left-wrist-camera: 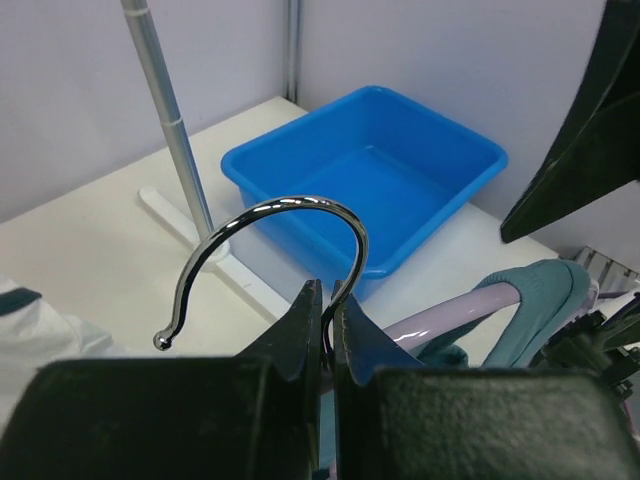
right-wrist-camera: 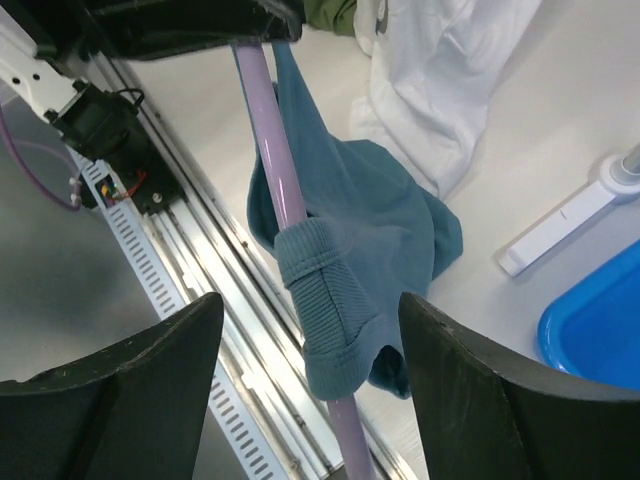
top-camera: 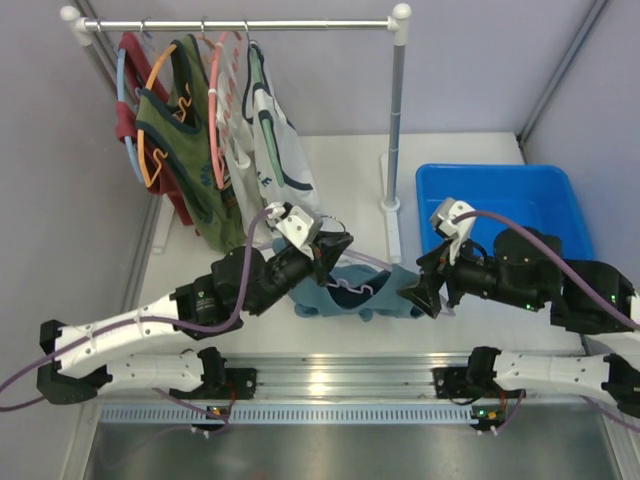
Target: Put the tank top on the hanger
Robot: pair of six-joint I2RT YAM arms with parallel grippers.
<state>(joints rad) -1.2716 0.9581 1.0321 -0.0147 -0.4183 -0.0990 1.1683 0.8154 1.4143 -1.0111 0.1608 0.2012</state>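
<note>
Now hanger [right-wrist-camera: 270,130] hook clamped tight by left gripper [left-wrist-camera: 327,300]; tank top [right-wrist-camera: 350,230] draped by one strap over hanger arm. Right gripper [right-wrist-camera: 310,310] spread wide, nothing gripped. Risk: strap slid off if hanger tilted.

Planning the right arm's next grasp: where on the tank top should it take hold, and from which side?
Probably the ribbed strap band of the tank top, looped over the hanger arm. Come from the arm's free end, one finger each side of the rod. The band is the thickest fold, and it lies between the open right tool fingers.
</note>
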